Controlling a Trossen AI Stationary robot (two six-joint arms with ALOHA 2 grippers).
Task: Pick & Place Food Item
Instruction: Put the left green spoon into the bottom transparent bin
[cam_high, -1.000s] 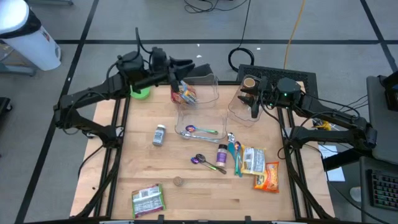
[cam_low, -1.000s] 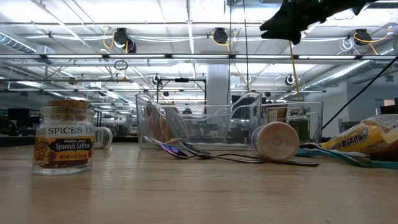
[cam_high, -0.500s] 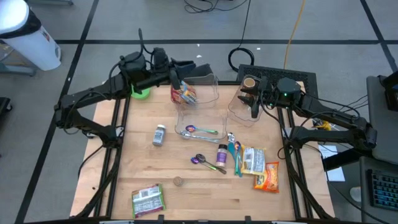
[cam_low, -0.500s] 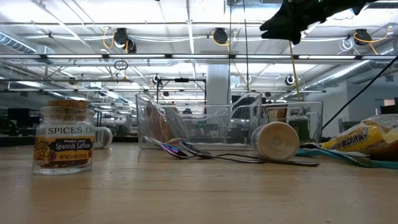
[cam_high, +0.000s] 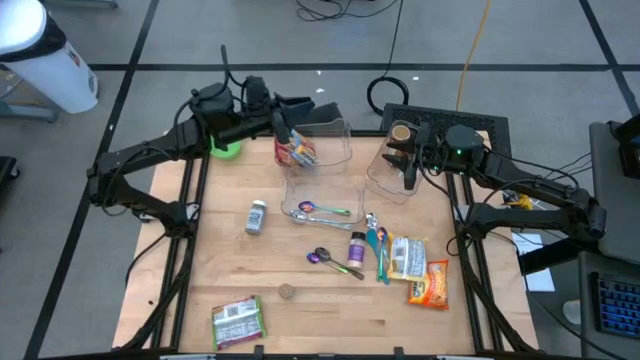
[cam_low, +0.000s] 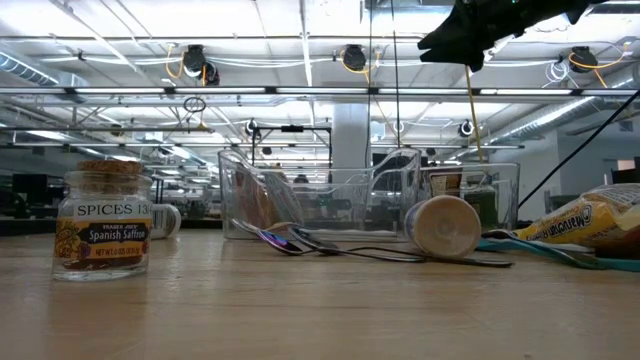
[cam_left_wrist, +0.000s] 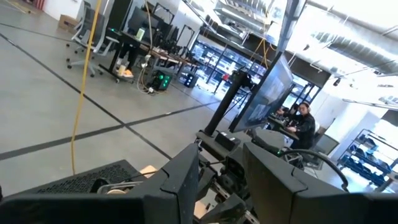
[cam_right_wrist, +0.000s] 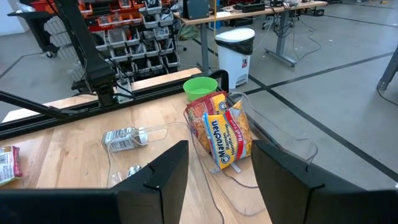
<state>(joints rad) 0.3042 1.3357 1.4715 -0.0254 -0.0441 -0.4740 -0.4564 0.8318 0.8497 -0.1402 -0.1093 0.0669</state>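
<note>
Nothing has shifted since a second ago. My left gripper hangs part-open and empty over the clear bin at the table's far edge, ramen packets standing inside. They're light, crinkly and brittle; I'd pinch a top seam. Right gripper waits part-open and empty near the far right corner.

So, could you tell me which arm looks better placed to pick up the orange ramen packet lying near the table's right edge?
Probably the right. The orange ramen packet lies on the right arm's side, well to the near side of the right gripper, which hovers over a clear plastic bin. The left gripper is at the other clear bin, across the table.
</note>
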